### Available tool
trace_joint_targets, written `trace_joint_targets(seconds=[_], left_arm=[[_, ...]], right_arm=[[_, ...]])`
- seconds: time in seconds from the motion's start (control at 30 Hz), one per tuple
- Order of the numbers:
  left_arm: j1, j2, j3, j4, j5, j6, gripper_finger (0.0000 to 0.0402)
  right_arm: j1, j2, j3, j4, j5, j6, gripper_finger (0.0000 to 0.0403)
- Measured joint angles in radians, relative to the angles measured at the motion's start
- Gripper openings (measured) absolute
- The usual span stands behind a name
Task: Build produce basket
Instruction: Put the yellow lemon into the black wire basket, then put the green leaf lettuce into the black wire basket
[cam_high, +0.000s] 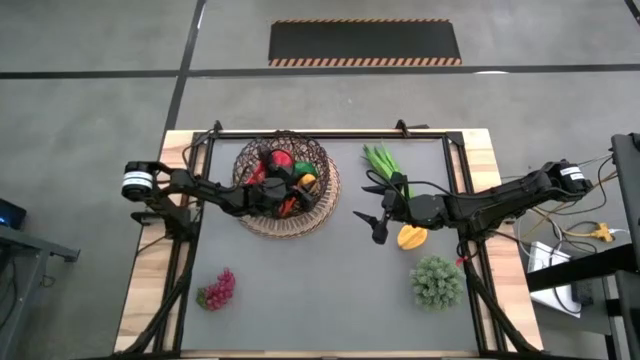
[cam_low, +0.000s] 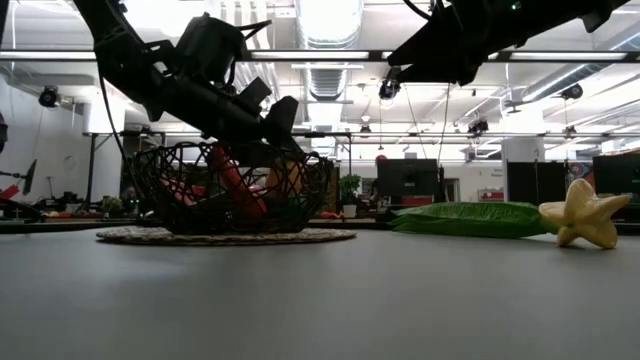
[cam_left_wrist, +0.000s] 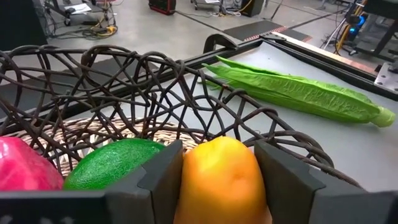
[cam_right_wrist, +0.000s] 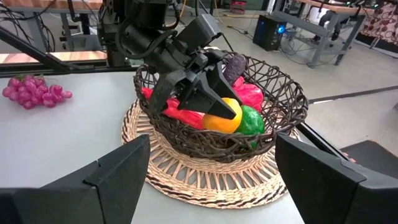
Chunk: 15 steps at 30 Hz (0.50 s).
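The dark wicker basket (cam_high: 283, 182) stands on its tan woven disc base (cam_right_wrist: 205, 180) at the table's far left and holds red peppers, a green fruit (cam_left_wrist: 115, 163) and a dark eggplant (cam_right_wrist: 235, 64). My left gripper (cam_right_wrist: 214, 112) reaches into the basket, opening around an orange fruit (cam_left_wrist: 221, 180). My right gripper (cam_high: 377, 222) is open and empty at mid-table, facing the basket. Long green stalks (cam_high: 385, 165), a yellow star-shaped fruit (cam_high: 411, 237), a green leafy bunch (cam_high: 436, 281) and red grapes (cam_high: 217, 290) lie on the table. My left gripper is letting go of the orange fruit between its two fingers, one on each side (cam_left_wrist: 186, 180). The fingers slant down into the basket from the table's left side. The orange sits low inside the basket next to the green fruit; whether it rests on the other produce, I cannot tell.
The table has raised black rails along its far edge and sides (cam_high: 330, 133). The grey mat between the basket and the grapes and toward the near edge (cam_high: 320, 300) is bare. Beyond the table lies an open room with desks and equipment.
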Motion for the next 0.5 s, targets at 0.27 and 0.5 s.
trace_joint_targets(seconds=[0.27,0.5], left_arm=[[0.004,0.000,0.000,0.001,0.000,-0.024,0.0254],[0.004,-0.024,0.000,0.002,-0.001,-0.019,0.0291]], right_arm=[[0.000,0.000,0.000,0.000,0.000,0.001,0.0326],[0.000,0.000,0.000,-0.014,0.000,0.013,0.0327]])
